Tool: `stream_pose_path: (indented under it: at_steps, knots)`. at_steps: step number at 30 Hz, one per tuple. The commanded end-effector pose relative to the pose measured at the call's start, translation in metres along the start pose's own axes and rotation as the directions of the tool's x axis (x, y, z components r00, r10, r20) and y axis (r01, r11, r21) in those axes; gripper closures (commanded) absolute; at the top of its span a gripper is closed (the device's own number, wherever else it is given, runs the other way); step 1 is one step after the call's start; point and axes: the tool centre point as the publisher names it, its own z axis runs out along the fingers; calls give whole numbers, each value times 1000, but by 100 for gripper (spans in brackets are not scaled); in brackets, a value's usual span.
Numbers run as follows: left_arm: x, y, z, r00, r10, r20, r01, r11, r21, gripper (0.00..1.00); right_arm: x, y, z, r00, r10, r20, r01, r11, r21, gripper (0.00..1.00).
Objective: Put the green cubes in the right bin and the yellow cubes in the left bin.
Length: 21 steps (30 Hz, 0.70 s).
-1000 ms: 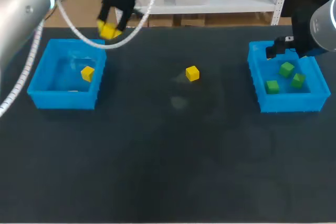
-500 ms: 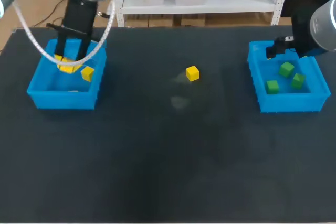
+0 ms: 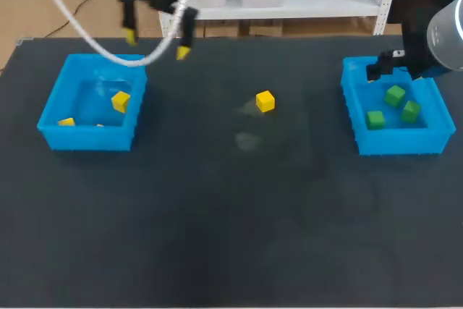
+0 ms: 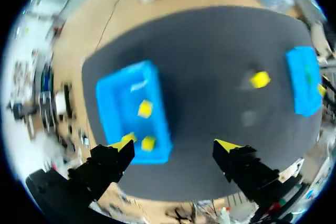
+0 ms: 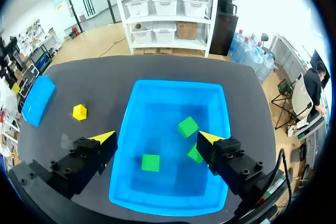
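Big dark table (image 3: 231,236) under everything. On its left side, a blue left bin (image 3: 85,137). On its right side, a blue right bin (image 3: 399,142), far from the first one.

Left gripper (image 3: 156,43) high up over the back of the table, just behind the left bin's far right corner. Fingers spread wide, let go, nothing between them. Seen from its wrist, the left bin down below, ahead of one finger.

Right gripper (image 5: 156,137) above the right bin, by its far left corner. Fingers spread apart too, nothing held.

Three green cubes (image 3: 395,95) inside the right bin, close together but not touching.

Inside the left bin, a yellow cube (image 3: 121,100) near the right wall and another yellow cube (image 3: 66,121) at the front left corner.

Out on the bare table, a lone yellow cube (image 3: 265,101), between the two bins, nearer the back edge, touching no gripper.
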Motion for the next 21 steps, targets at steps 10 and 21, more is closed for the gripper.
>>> stream_pose_path:
  at_steps: [10, 21]
  knots:
    - [-38, -153, 37, 687, 489, 538, -670, 713, 208, 0, 1, 0, 0, 1000, 1, 5, -1, 1000, 3, 0]
    - [-53, -185, 80, 658, 542, 523, -733, 619, 282, 0, 1, 0, 0, 1000, 1, 5, -1, 1000, 3, 0]
